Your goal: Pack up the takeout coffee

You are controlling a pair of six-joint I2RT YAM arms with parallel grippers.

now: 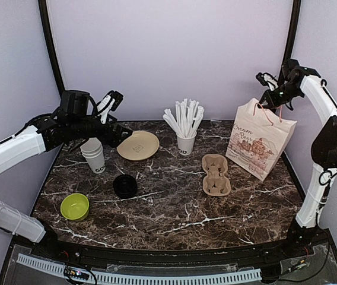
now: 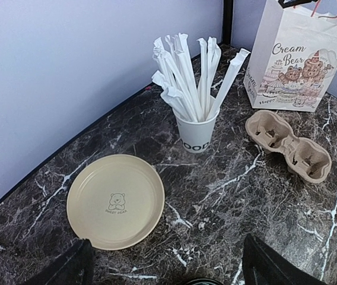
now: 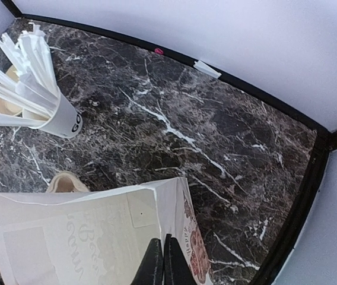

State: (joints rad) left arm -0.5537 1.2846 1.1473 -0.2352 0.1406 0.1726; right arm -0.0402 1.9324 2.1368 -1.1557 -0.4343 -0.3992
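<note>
**A:** From above, where's the coffee?

**B:** A stack of white lettered cups (image 1: pixel 94 158) stands on the tabletop (image 1: pixel 174 208), right under the left pincer (image 1: pixel 116 134). The arm hides part of its top, but I can tell it's not lidded. A black lid (image 1: pixel 124 186) lies near it. The paper bag (image 1: pixel 261 142) stands well apart, far right.

**A:** So the job?

**B:** I'd say fetch a cup: straddle its wall, squeeze gently, carry it upright.

**A:** Left wrist view?

**B:** Both fingers (image 2: pixel 78 266) sit at the frame's bottom corners, spread wide and holding nothing, with the plate (image 2: pixel 115 200) ahead.

**A:** Right wrist?

**B:** The right pincer (image 3: pixel 163 240) is closed at the bag's top edge, seemingly pinching it. It should hold that mouth open and steady.
</note>
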